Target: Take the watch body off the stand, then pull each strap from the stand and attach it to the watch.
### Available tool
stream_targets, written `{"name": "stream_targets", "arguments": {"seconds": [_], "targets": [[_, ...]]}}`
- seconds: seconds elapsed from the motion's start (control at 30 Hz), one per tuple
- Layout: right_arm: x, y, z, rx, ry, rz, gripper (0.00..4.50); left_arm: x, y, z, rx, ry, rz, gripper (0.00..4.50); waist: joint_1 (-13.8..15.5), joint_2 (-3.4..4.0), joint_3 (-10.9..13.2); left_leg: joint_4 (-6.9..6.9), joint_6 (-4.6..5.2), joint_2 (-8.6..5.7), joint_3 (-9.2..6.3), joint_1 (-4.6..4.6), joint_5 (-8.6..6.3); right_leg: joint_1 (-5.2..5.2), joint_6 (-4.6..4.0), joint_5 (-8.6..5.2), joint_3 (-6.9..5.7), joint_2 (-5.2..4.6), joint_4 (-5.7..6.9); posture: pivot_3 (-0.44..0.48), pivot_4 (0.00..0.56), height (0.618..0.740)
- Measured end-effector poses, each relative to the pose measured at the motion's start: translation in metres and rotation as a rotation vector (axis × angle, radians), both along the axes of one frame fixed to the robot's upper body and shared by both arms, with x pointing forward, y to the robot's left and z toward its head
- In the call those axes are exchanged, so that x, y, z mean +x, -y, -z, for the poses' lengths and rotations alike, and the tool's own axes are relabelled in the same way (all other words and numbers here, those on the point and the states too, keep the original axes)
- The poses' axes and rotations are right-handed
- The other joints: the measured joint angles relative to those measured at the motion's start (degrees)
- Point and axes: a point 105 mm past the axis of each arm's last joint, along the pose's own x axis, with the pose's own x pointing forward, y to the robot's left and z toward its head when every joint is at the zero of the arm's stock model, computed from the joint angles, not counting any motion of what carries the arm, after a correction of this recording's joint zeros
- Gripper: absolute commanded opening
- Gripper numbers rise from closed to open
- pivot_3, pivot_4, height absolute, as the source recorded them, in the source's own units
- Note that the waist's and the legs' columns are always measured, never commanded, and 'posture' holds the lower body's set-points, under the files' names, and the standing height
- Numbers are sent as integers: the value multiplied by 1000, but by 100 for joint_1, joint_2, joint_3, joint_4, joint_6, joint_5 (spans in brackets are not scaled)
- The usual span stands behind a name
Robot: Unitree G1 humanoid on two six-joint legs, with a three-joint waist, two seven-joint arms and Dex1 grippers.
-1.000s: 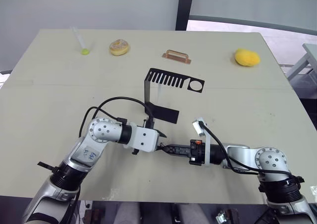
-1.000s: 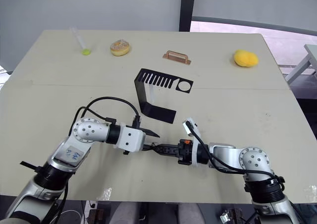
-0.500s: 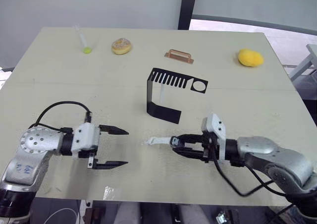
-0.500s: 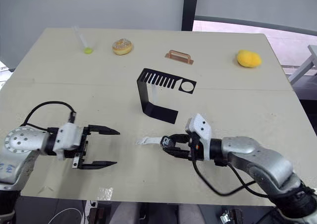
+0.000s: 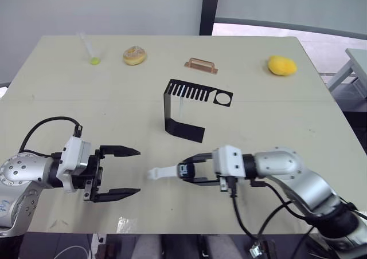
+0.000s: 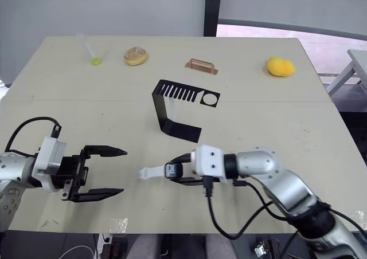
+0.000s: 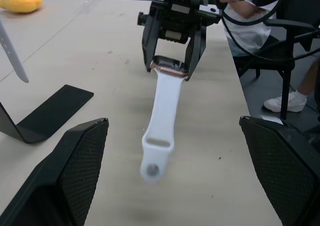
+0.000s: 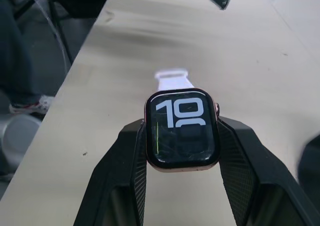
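Right hand (image 5: 189,171): fingers clamped on the two sides of the watch body (image 8: 182,129), low over the near part of the table (image 5: 275,116).
Watch body: screen lit with white digits; one white strap (image 7: 162,121) is fixed to it and reaches toward the left hand.
Left hand (image 5: 127,171): fingers spread wide apart, holding nothing, a short way from the strap's free end.
Stand (image 5: 184,107): upright mid-table, beyond both hands; second strap (image 7: 10,51) hangs from its slotted top.
Far edge: yellow object (image 5: 282,65), copper bar (image 5: 201,65), round pastry (image 5: 135,55), clear tube (image 5: 89,48).
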Motion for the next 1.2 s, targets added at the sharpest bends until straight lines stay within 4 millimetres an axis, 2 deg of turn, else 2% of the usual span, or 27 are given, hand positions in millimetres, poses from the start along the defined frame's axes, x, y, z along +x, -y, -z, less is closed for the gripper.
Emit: {"name": "stream_targets", "arguments": {"seconds": [0.07,0.2,0.33,0.4,0.47,0.53,0.73,0.8,0.93,1.03,1.13,1.2], "targets": [[11,-3,16,-46,-46,27,1513,-1,-3,2,27,7,7,4500,-7,0,0,0,0,-1,2,-2,0,-2,0,0,0,-2,-1,0,150,740],[22,9,50,-168,-106,58,1513,-3,-10,11,55,-8,-2,4500,7,0,0,2,2,-5,3,-5,-1,-3,0,0,-1,-9,-3,0,150,740],[20,14,58,-200,-123,43,1513,-2,-10,11,68,12,-4,4500,-4,0,0,0,2,-4,3,-2,-1,-2,0,0,-3,-8,0,0,150,740],[20,16,59,-199,-127,47,2537,-2,-10,11,72,19,-8,4500,-9,0,0,0,2,-4,3,0,-1,-2,0,0,-2,-8,2,0,150,740],[17,23,59,-209,-113,25,3381,-2,-10,12,75,20,-14,4500,-6,0,0,1,2,-4,3,0,-2,0,0,0,-2,-8,1,0,150,740],[17,35,57,-206,-98,43,4360,-1,-10,13,67,21,-27,4500,5,0,0,1,2,-4,5,-2,-2,-1,0,0,-2,-8,0,0,150,740],[20,90,27,-76,-82,211,4441,4,-13,14,45,39,-100,4500,68,-2,1,1,3,-4,5,-3,-3,3,0,0,-3,-6,-5,0,150,740],[18,116,21,-3,-79,308,4441,6,-19,14,34,58,-150,4500,76,-2,1,0,3,-3,8,-1,-3,4,0,0,-2,-4,-5,0,150,740],[23,188,10,78,7,619,4441,13,-52,19,15,68,-343,4500,88,-2,1,3,3,-3,14,6,-4,11,1,0,2,-1,-5,0,150,740],[16,251,0,110,104,876,4441,16,-86,25,-7,77,-526,4500,107,-3,1,1,4,-3,16,9,-4,13,0,0,5,0,-6,0,150,740],[3,288,5,123,122,1024,4441,16,-102,28,-29,86,-621,4500,114,-6,-1,0,5,-3,18,10,-5,16,0,0,7,-1,-8,0,150,740],[-3,299,14,132,103,1072,4441,16,-109,30,-52,87,-667,4500,98,-6,-1,-1,5,-2,23,15,-5,17,0,0,13,-1,-4,0,150,740]]}}
